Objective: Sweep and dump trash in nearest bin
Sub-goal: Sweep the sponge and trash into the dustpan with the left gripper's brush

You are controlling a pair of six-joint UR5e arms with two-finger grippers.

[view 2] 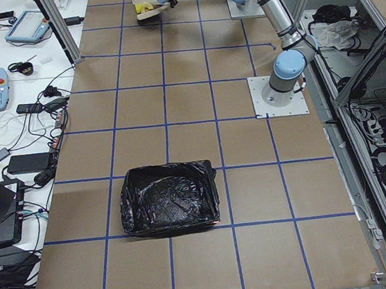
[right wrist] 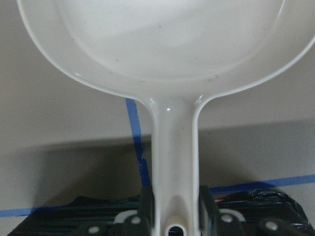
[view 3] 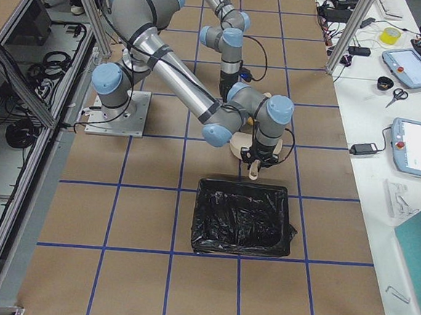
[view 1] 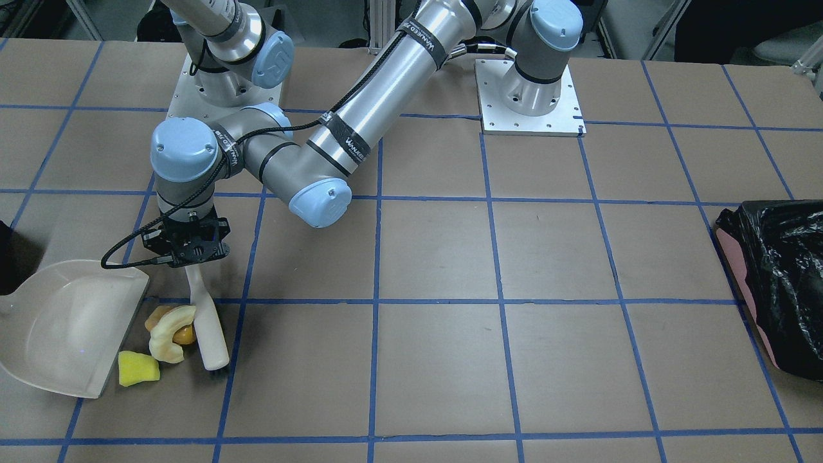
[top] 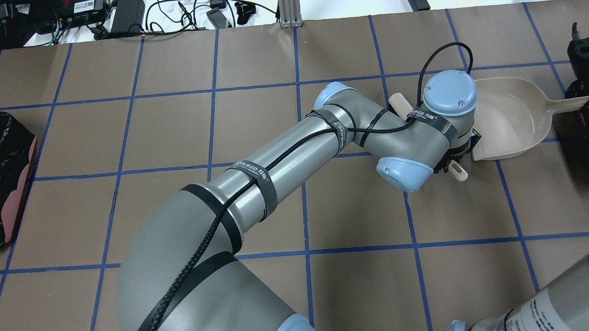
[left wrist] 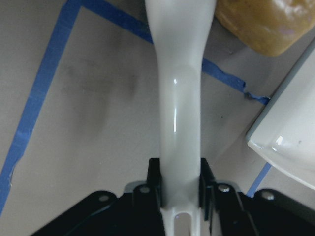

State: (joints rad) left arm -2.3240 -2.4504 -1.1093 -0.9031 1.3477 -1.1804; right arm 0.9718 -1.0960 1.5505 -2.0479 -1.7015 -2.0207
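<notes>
My left gripper (view 1: 189, 260) reaches across the table and is shut on the white brush handle (view 1: 204, 315); the left wrist view shows the jaws clamped on the brush handle (left wrist: 178, 98). The brush head (view 1: 217, 368) rests on the table. Just beside the brush lie the pale melon-like slice (view 1: 168, 334), the orange-brown ball (view 1: 184, 334) and the yellow spongy block (view 1: 137, 369), all at the mouth of the beige dustpan (view 1: 64, 321). My right gripper (top: 583, 99) is shut on the dustpan handle (right wrist: 174, 162). The pan is empty inside.
One black-lined bin (view 1: 778, 283) stands at the robot's left end of the table, far from the trash; it also shows in the overhead view (top: 1, 180). A second black-lined bin (view 3: 243, 222) stands at the right end, close to the dustpan.
</notes>
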